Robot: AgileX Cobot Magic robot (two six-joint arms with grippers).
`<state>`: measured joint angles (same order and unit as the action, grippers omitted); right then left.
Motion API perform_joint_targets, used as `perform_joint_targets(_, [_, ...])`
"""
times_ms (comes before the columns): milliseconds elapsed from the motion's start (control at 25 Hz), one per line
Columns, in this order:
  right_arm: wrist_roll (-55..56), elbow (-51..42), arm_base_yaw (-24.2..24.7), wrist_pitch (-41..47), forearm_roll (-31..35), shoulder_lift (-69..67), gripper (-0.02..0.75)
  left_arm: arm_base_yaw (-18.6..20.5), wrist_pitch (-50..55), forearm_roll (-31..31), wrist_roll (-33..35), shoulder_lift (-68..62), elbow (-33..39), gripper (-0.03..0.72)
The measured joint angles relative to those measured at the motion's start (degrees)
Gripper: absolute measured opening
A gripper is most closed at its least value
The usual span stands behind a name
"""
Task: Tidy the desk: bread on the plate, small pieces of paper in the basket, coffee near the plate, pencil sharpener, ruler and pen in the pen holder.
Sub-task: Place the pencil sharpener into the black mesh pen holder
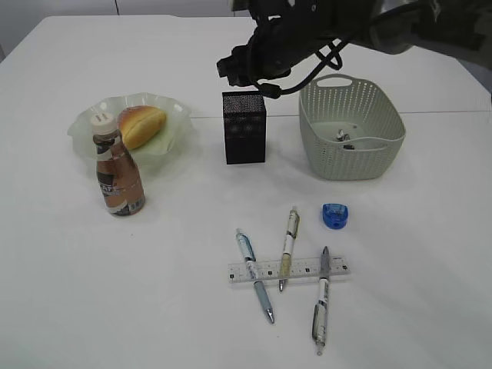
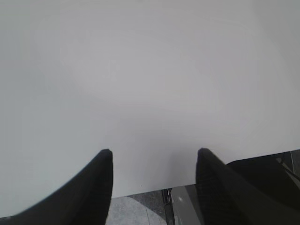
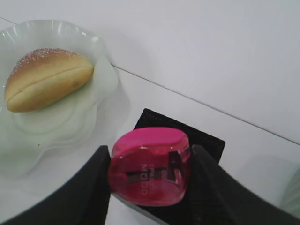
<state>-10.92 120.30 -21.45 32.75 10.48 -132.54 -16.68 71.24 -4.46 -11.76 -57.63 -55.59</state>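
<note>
My right gripper [image 3: 150, 149] is shut on a pink pencil sharpener [image 3: 150, 168], held just above the open top of the black mesh pen holder [image 3: 208, 140] [image 1: 244, 127]. A blue pencil sharpener [image 1: 336, 215] lies on the desk [image 1: 77, 292]. The bread [image 1: 142, 125] [image 3: 47, 77] rests on the plate [image 1: 88, 131] [image 3: 96, 47], with the coffee [image 1: 117, 173] standing at its near edge. The clear ruler [image 1: 300, 269] lies under three pens [image 1: 254, 274] [image 1: 287, 247] [image 1: 322, 300]. Small pieces of paper [image 1: 344, 136] lie in the basket [image 1: 351, 165]. My left gripper [image 2: 154, 154] is open over bare desk.
The right arm [image 1: 307, 34] reaches in from the upper right, above the basket and across to the pen holder. In the left wrist view the desk's edge [image 2: 150, 190] runs just under the fingertips, with floor below it.
</note>
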Motion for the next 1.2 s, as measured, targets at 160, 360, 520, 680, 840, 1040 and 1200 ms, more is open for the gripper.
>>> perform_joint_targets(160, [0.0, 0.1, 0.0, -2.7, -0.1, -0.9, 0.369, 0.0, 0.0, 0.0, 0.0, 0.1, 0.0, 0.407])
perform_joint_targets(360, [0.0, 0.1, 0.0, -6.3, -0.1, -3.0, 0.369, 0.0, 0.0, 0.0, 0.0, 0.1, 0.0, 0.395])
perform_joint_targets(520, [-0.1, 0.1, 0.0, -7.7, -0.1, -4.3, 0.369, 0.0, 0.0, 0.0, 0.0, 0.1, 0.0, 0.392])
perform_joint_targets(680, [-0.1, 0.1, 0.0, -9.6, -0.2, -4.5, 0.369, 0.0, 0.0, 0.0, 0.0, 0.1, 0.0, 0.389])
perform_joint_targets(840, [-0.1, 0.1, 0.0, -9.9, -0.2, -4.5, 0.369, 0.0, 0.0, 0.0, 0.0, 0.1, 0.0, 0.387])
perform_joint_targets(1040, [-0.1, 0.1, 0.0, -9.9, -0.2, -4.9, 0.369, 0.0, 0.0, 0.0, 0.0, 0.1, 0.0, 0.382])
perform_joint_targets(1200, [-0.1, 0.1, 0.0, -9.9, -0.2, -5.3, 0.369, 0.0, 0.0, 0.0, 0.0, 0.1, 0.0, 0.382])
